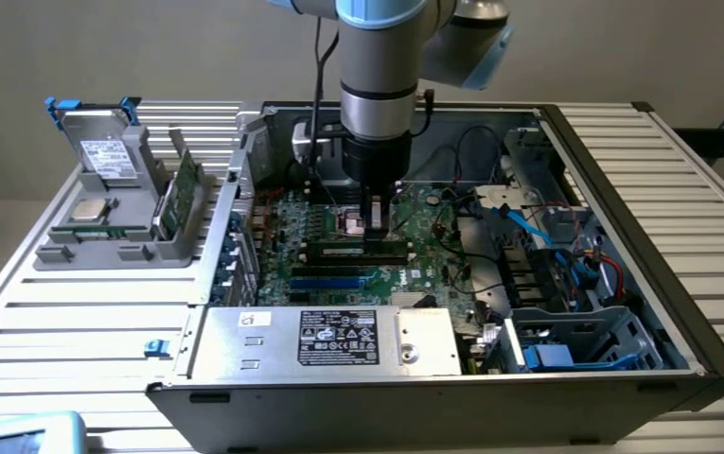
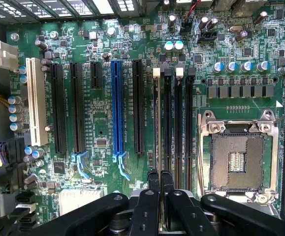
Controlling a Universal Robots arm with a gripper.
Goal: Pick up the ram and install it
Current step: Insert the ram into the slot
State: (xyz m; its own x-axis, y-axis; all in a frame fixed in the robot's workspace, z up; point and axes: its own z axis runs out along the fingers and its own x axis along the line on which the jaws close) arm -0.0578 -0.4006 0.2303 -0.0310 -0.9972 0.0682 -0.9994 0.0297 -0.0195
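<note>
The ram [image 1: 355, 251] is a long dark stick lying along a memory slot on the motherboard [image 1: 324, 274] inside the open computer case. In the wrist view the ram [image 2: 156, 123] shows edge-on in the slot beside a white latch. My gripper [image 1: 375, 232] hangs straight down over it, and its black fingers [image 2: 153, 182] are close together. The gripper's tips [image 2: 159, 174] are near the middle of the ram's length; I cannot tell if they touch it.
A grey holder [image 1: 97, 248] at the exterior view's left carries a silver drive with blue tabs [image 1: 107, 151], a square processor chip [image 1: 90, 210] and an upright green board [image 1: 185, 194]. The empty processor socket [image 2: 238, 160], cables [image 1: 526, 222] and the power supply [image 1: 324, 339] crowd the case.
</note>
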